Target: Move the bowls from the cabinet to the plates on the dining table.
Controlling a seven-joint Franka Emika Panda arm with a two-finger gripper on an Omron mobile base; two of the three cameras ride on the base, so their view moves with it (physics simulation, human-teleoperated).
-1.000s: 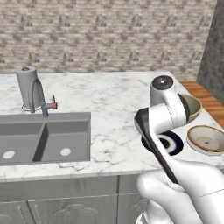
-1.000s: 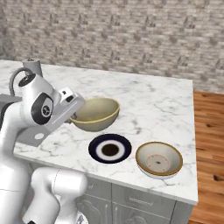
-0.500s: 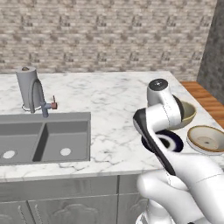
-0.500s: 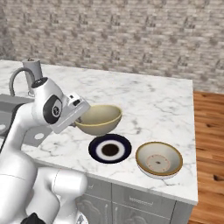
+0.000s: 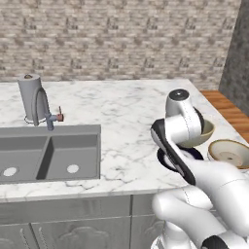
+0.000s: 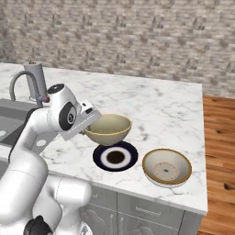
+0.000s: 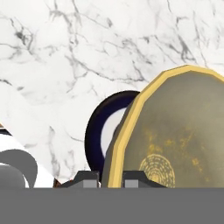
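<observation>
While gripper (image 7: 109, 178) pinches bowl (image 6: 108, 129) rim above black plate (image 6: 115, 156); second bowl (image 6: 166, 167) empty.

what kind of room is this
Most likely a kitchen: a double sink with a curved faucet is set into a white marble counter, with a stone-brick wall behind and a bowl above a black plate.

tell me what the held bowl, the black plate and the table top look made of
Held bowl: glazed ceramic, seemingly; smooth cream inside, olive-tan outside, golden-yellow rim.
Black plate: glossy ceramic or similar; dark rim, pale centre with a dark spot.
Table top: polished marble look, white with grey veins.
</observation>
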